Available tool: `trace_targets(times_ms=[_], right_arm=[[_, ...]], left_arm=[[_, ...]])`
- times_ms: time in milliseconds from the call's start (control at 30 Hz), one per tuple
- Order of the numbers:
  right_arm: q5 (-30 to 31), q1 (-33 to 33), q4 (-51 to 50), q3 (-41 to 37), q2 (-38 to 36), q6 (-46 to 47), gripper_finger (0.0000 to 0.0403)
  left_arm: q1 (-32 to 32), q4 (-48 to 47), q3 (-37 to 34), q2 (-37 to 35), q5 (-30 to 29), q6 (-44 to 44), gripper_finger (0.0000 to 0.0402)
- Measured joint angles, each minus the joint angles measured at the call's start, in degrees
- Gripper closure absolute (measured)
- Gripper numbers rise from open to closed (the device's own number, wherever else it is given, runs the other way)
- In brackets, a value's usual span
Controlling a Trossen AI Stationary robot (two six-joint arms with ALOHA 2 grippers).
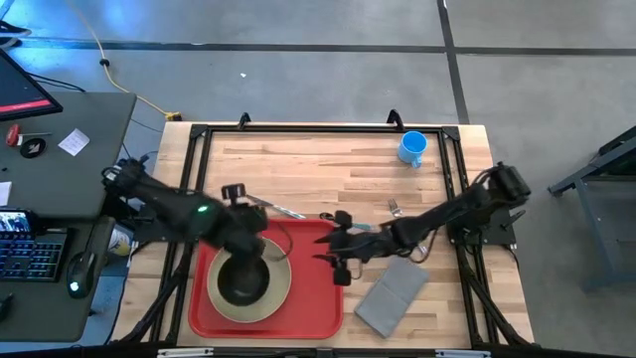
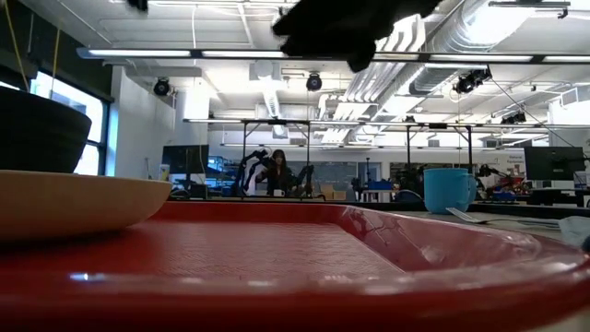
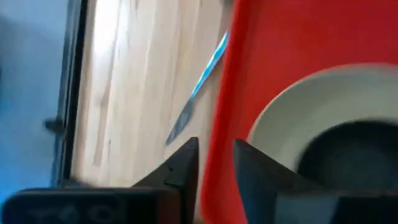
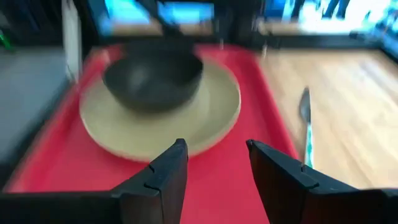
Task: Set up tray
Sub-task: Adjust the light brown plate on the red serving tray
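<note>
Tray: the red tray (image 1: pixel 308 308) lies flat on the near middle of the wooden table (image 1: pixel 328 164), a little to your left of centre. Its long axis looks to run left to right, though the arms cover part of it.
On the tray: a cream plate (image 1: pixel 278 293) sits on the left half, with a dark bowl (image 1: pixel 243 283) on top of it. The right half of the tray is bare.
Left gripper: the left gripper (image 3: pixel 214 165) is well above the tray's far rim, fingers (image 3: pixel 180 168) spread, one outside the rim and one inside. It grips nothing that you can see.
Right gripper: the right gripper (image 4: pixel 214 180) hovers over the tray's right half, pointing at the plate, jaws spread and empty.
Key relation: the tray lies directly beneath both grippers, so neither arm is clearly nearer; the free space lies under the right gripper.
Off the tray: a knife (image 1: pixel 283 209) lies just beyond the far rim, a fork (image 1: pixel 397 211) to the right of it, a grey napkin (image 1: pixel 393 296) beside the tray's right edge, a blue cup (image 1: pixel 412 147) at the far right.
Judgement: the cutlery, napkin and cup probably still need placing.
</note>
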Motion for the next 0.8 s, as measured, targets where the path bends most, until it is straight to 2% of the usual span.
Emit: trace_targets(times_ms=[67, 200, 300, 400, 500, 567, 700, 800], right_arm=[[-1.95, 0.05, -8.17, 4.74, 1.78, 1.14, 0.0238], [-4.41, 1.64, -23.35, 11.71, 2.23, 7.21, 0.0238], [-0.1, 4.68, -27.38, 12.98, 1.34, 8.95, 0.0238], [7.66, 8.03, -27.24, 11.7, -0.68, 7.75, 0.0238], [14.68, 10.13, -27.33, 10.1, -2.2, 7.9, 0.0238], [17.24, 11.03, -27.92, 8.93, -2.87, 7.87, 0.0238], [18.04, 11.28, -27.71, 7.67, -4.33, 8.03, 0.0238], [17.36, 11.28, -27.81, 7.45, -4.57, 8.01, 0.0238]], left_arm=[[3.68, 2.61, -4.82, -0.65, 2.53, 4.4, 0.03], [11.85, 6.98, -13.66, -3.36, 12.81, 14.96, 0.0343], [17.89, 14.88, -20.24, -5.38, 19.08, 21.06, 0.0372], [23.14, 22.31, -26.01, -7.56, 23.29, 25.4, 0.038], [27.16, 27.24, -31.43, -8.19, 24.17, 29.28, 0.0379], [29.03, 30.45, -34.04, -7.97, 24.2, 31.15, 0.0366], [32.1, 32.07, -37.99, -6.34, 24.2, 32.51, 0.0348], [32.88, 34.19, -39.65, -5.53, 24.94, 31.45, 0.0364]])
